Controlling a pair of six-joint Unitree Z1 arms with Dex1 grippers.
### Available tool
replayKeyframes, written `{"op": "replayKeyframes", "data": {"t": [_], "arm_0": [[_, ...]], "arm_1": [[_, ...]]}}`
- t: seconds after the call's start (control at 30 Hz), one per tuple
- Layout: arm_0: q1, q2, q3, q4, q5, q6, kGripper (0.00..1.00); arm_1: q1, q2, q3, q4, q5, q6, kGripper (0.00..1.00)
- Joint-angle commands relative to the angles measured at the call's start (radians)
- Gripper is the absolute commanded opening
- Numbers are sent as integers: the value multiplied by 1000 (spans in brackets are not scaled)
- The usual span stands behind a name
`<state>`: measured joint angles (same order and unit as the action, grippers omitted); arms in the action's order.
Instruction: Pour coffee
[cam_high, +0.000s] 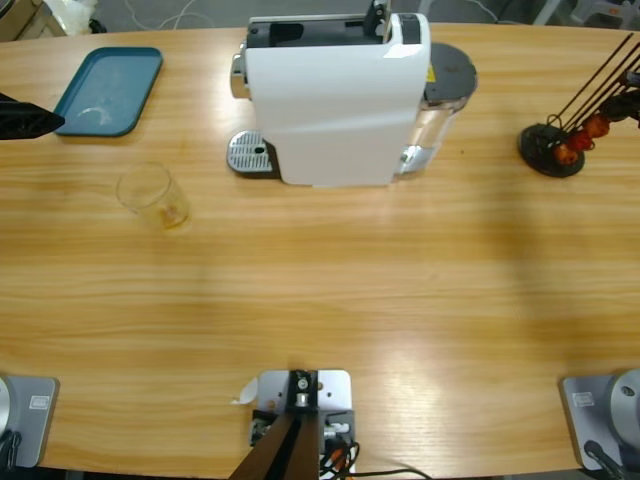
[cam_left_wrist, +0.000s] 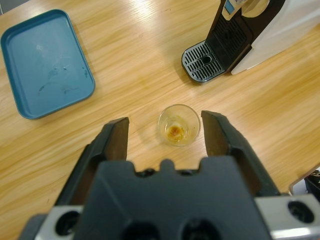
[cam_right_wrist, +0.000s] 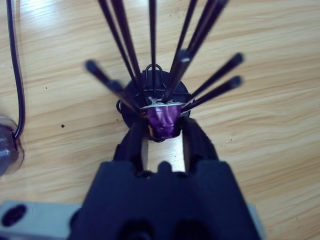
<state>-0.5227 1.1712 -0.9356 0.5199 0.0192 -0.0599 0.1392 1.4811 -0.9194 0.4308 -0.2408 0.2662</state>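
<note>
Above the glass tumbler (cam_left_wrist: 179, 125) of coffee (cam_left_wrist: 174, 131), the left gripper (cam_left_wrist: 165, 134) hangs wide open, holding nothing. Over at the capsule stand (cam_right_wrist: 152, 97), the right gripper (cam_right_wrist: 162, 134) seems clamped on a purple capsule (cam_right_wrist: 161, 120).

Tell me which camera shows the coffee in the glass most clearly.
The left wrist view: it looks down into the glass tumbler, showing the coffee as an amber patch at the bottom, ahead of the left gripper. The high view shows only a faint amber tint at its base. The right wrist view misses it.
</note>
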Motion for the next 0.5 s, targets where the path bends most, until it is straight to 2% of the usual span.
{"op": "replayKeyframes", "data": {"t": [0.03, 0.23, 0.5], "arm_0": [[7, 12, 39, -11, 1, 15, 619], [7, 13, 40, -12, -5, 15, 619], [7, 13, 40, -18, -13, 15, 617]], "arm_1": [[-18, 21, 33, -6, -12, 11, 0], [-18, -17, 16, 15, -12, 11, 0], [-18, -84, -179, 212, -26, -7, 0]]}}
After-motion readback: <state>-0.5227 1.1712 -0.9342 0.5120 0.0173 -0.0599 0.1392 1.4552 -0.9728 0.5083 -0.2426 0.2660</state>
